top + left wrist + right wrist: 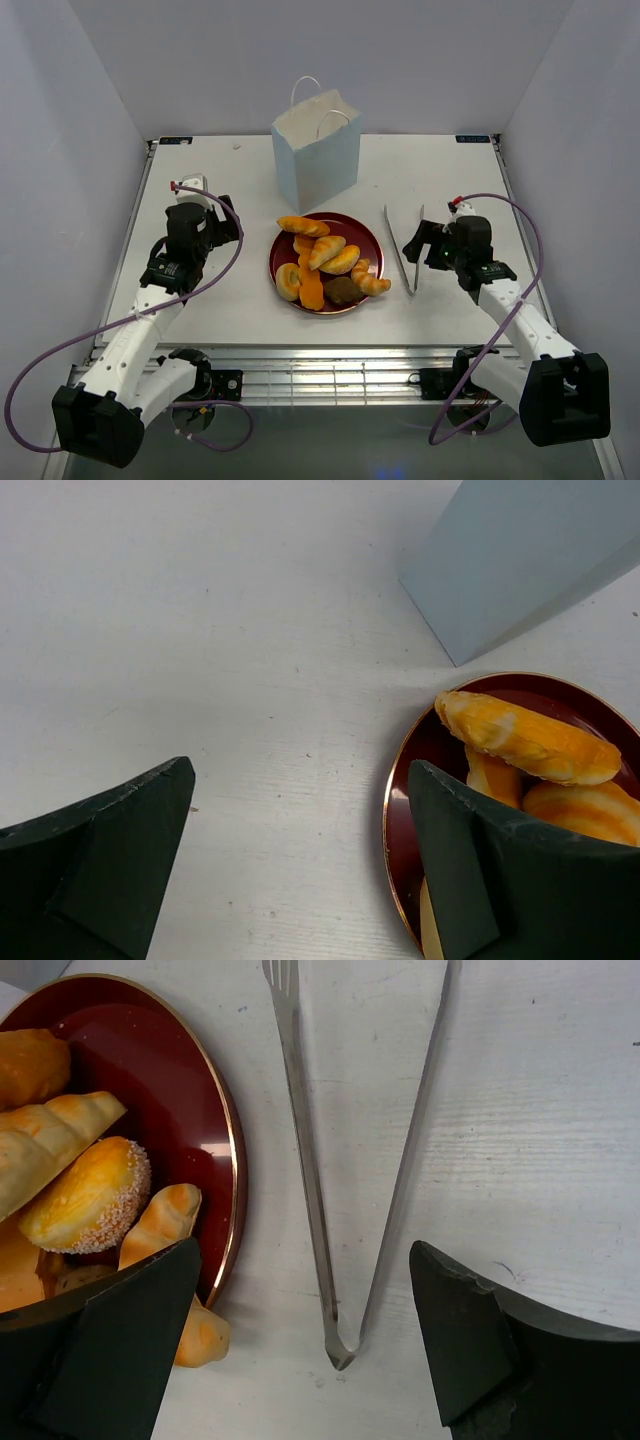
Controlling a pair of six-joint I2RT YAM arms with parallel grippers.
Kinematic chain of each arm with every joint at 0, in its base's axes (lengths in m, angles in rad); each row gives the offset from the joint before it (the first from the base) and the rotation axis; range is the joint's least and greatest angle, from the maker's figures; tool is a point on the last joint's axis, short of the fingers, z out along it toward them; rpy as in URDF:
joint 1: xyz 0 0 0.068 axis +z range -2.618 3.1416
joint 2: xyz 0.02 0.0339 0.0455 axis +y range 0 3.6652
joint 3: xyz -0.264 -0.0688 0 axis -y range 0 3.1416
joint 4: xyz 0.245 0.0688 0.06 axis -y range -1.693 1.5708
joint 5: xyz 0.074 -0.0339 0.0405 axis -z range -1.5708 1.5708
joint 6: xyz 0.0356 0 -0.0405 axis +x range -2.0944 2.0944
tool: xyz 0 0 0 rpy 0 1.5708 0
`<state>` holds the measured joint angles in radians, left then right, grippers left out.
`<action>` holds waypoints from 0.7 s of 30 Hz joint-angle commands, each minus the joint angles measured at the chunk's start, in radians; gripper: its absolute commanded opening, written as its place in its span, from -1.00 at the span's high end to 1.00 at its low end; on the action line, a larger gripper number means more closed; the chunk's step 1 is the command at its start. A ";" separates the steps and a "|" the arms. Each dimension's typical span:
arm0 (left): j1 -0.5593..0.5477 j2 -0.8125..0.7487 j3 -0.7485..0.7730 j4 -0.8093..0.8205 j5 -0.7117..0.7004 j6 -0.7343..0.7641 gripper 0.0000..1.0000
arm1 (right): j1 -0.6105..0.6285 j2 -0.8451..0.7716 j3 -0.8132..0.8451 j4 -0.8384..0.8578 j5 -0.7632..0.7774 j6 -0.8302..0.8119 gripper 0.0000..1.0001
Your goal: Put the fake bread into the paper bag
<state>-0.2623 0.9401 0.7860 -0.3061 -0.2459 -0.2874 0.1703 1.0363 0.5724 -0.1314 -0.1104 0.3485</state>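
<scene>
White tabletop (240,180), walled in pale grey on three sides, is carrying every item. Fake bread (325,262): golden, orange and one dark brown piece, lying heaped on the dark red plate (352,222) at table centre, one twisted piece overhanging the rim toward the tongs. Paper bag (320,160): pale blue, standing upright just behind the plate, mouth open. Metal tongs (405,250): lying flat right of the plate, apart from it. Left gripper (300,768): hovering left of the plate, jaws spread wide, grasping nothing. Right gripper (305,1248): hovering over the tongs' joined end, jaws spread wide, grasping nothing.
</scene>
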 commanded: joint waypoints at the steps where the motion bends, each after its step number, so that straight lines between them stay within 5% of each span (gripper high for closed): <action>1: -0.003 -0.004 0.021 0.010 0.011 0.011 -0.96 | 0.000 -0.035 -0.019 0.082 -0.034 0.006 -0.80; 14: -0.003 -0.020 0.024 0.012 0.072 0.008 -0.96 | 0.001 -0.079 -0.032 0.041 0.027 -0.106 -0.80; 21: -0.003 -0.026 0.025 0.013 0.095 0.005 -0.96 | 0.064 0.034 0.010 0.027 0.097 -0.149 -0.80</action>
<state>-0.2638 0.9398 0.7860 -0.3061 -0.1787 -0.2852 0.2138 1.0218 0.5453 -0.1078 -0.0532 0.2401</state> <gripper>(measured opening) 0.979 0.903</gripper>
